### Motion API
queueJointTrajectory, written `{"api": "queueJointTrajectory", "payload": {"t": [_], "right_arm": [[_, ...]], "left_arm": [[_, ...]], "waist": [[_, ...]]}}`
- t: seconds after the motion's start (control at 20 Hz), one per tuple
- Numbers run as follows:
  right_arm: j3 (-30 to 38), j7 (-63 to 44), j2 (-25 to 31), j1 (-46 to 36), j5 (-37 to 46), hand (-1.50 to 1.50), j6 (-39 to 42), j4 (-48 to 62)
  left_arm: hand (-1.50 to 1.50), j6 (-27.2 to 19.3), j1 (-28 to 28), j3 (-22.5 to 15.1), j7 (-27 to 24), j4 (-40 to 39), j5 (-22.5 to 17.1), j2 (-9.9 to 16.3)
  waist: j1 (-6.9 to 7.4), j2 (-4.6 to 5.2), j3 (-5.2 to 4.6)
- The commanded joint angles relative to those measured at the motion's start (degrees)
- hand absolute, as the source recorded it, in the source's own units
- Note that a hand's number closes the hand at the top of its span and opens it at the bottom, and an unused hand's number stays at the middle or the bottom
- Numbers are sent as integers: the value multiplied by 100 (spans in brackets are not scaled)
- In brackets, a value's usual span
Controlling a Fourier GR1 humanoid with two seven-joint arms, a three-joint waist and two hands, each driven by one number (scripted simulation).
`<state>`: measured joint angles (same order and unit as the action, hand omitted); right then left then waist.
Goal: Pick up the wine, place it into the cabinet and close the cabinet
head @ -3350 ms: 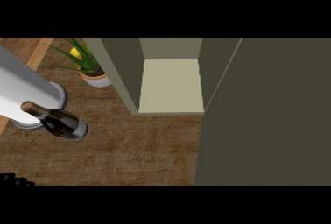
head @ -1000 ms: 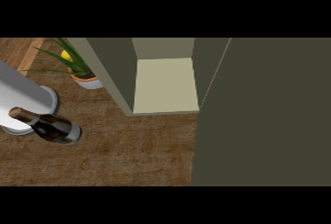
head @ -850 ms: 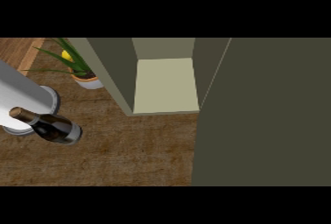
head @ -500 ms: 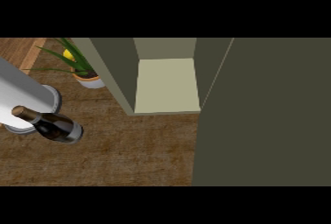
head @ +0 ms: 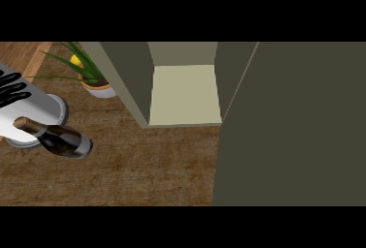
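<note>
The wine bottle (head: 58,138) stands on the brown wooden desk (head: 150,169) near the view's left edge, its neck and foil top tilting toward the upper left as seen from above, its dark body ending in a pale base at the lower right; it is upright on the desk and nothing grips it. My left robot hand (head: 13,92) shows at the far left edge as a few black fingers lying over a large white-grey cylinder (head: 32,114); those fingers are slightly spread and bent only a little, relaxed rather than clenched, and they hold nothing; they sit above the bottle's neck and apart from it. My right robot hand appears nowhere in the view.

The cabinet (head: 186,92) stands open at the upper middle; its pale shelf floor is bare, flanked by dark olive walls; its door (head: 293,126) swings out to the right and fills most of the right half of the view as a flat dark panel. The bottle is well to the left of the cabinet opening, with bare desk between them. A potted plant (head: 89,77) with long green leaves and a yellow bit sits in a white pot just left of the cabinet's left wall, behind the bottle.
</note>
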<state>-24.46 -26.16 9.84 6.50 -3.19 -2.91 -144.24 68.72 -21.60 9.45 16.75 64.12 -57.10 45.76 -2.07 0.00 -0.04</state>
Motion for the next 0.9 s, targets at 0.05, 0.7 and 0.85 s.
{"api": "queueJointTrajectory", "payload": {"t": [0.05,0.7,0.85], "right_arm": [[-216,-318,157,466,54,-150,-26,-1217],[-51,-329,257,283,-94,-150,-93,-1218],[39,-50,210,68,-95,-150,-44,-800]], "left_arm": [[-150,846,-337,293,-132,-602,750,-352],[-150,681,-154,1074,-533,-405,2842,-1506],[-150,935,-169,1280,-774,-479,3256,-1527]], "waist": [[-37,9,-10],[-139,28,-27],[-125,68,-34]]}}
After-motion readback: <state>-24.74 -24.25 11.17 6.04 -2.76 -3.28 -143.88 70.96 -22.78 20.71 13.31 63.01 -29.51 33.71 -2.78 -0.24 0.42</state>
